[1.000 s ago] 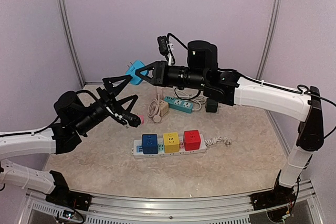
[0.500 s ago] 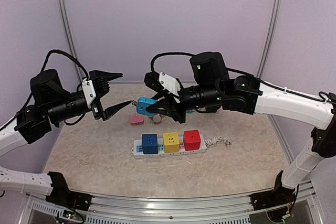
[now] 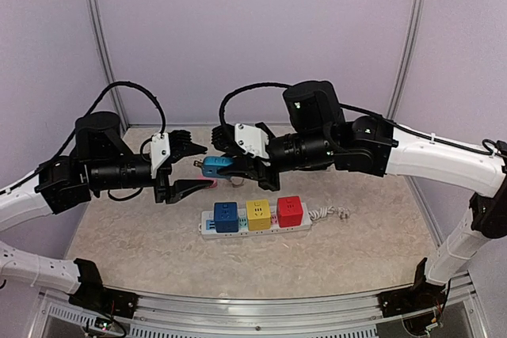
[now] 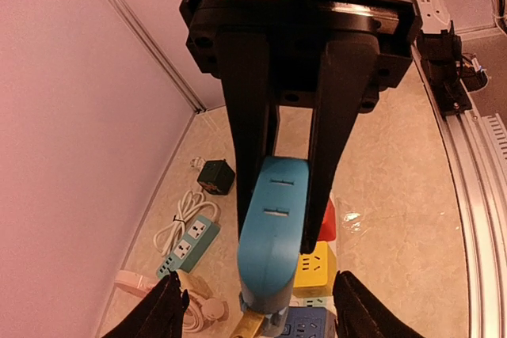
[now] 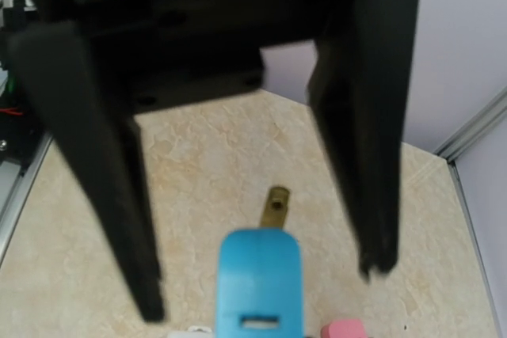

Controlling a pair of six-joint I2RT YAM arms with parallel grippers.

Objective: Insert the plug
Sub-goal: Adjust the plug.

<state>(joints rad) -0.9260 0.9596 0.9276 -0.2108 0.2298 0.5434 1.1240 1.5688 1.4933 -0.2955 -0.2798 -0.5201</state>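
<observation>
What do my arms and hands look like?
The left arm and right arm have white shells, black joint housings and looping black cables. The left hand and right hand are black, each with two long tapered fingers and a white wrist block.

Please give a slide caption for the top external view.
Right gripper holds a blue plastic plug adapter mid-air, facing the open left gripper.

We note blue plug [image 3: 214, 167] pinched in right claw [image 3: 228, 165], level, aloft, brass prong [image 5: 275, 205] pointing away from the claw. White power strip [image 3: 207, 225] lies flat on tabletop [image 3: 142, 251].
</observation>
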